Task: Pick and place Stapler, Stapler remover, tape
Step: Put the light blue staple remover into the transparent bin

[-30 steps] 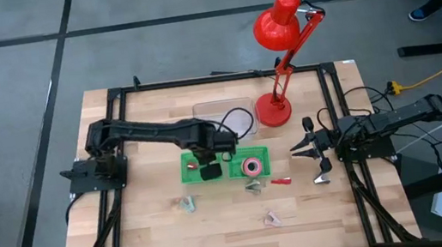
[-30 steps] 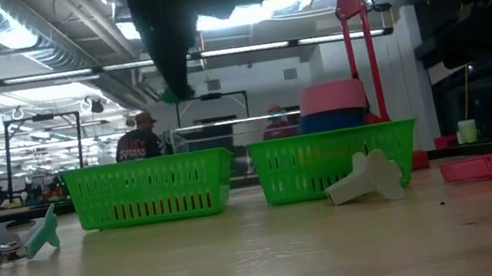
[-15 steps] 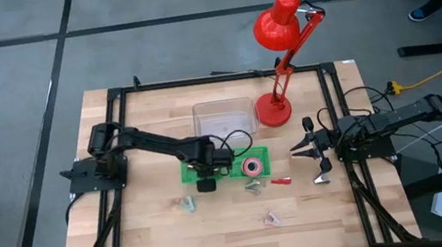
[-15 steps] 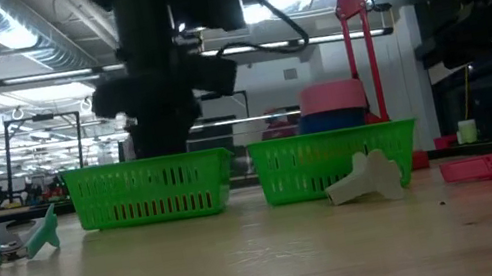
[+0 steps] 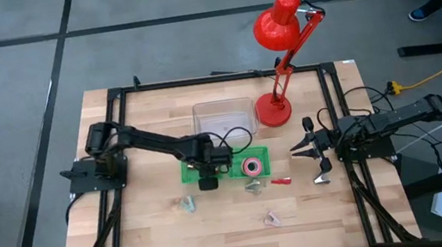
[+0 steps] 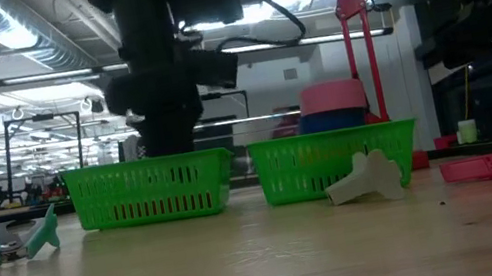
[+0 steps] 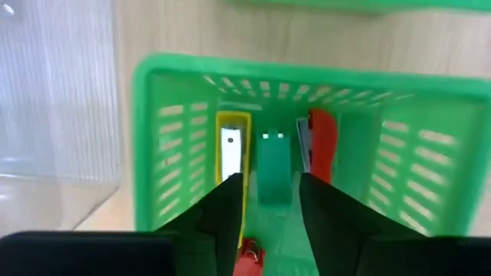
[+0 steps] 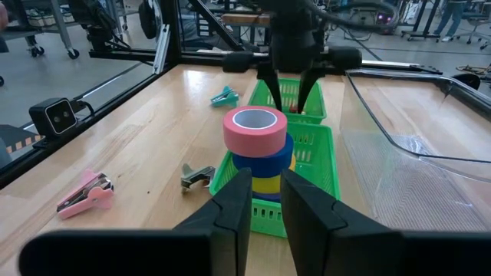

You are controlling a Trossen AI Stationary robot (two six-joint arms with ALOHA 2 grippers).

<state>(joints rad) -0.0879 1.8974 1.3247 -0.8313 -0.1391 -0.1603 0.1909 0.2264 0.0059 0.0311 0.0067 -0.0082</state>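
Tape rolls [image 8: 258,153] sit stacked, pink on blue on yellow, in the green basket [image 5: 252,167] just right of the table's centre in the high view. At its nine o'clock, touching or just beside it, a second green basket [image 7: 153,138] holds a yellow stapler [image 7: 230,149], a green stapler [image 7: 271,165] and a red stapler [image 7: 322,142] lying side by side. The left gripper [image 7: 267,201] hangs over this basket, its fingers [image 7: 224,207] parted a little way around the green stapler's near end; whether they touch it cannot be told. The right gripper [image 5: 310,156] waits near the table's three o'clock edge, fingers [image 8: 234,203] a narrow gap apart and holding nothing. On the bare wood, a teal staple remover [image 5: 185,203] lies toward seven o'clock of the baskets, a pale staple remover [image 5: 253,187] just below the tape basket, a small red piece [image 5: 279,182] beside it, and a pink staple remover [image 5: 272,218] toward six o'clock. A red desk lamp [image 5: 276,33] stands at one o'clock, next to a clear tray [image 5: 222,116].
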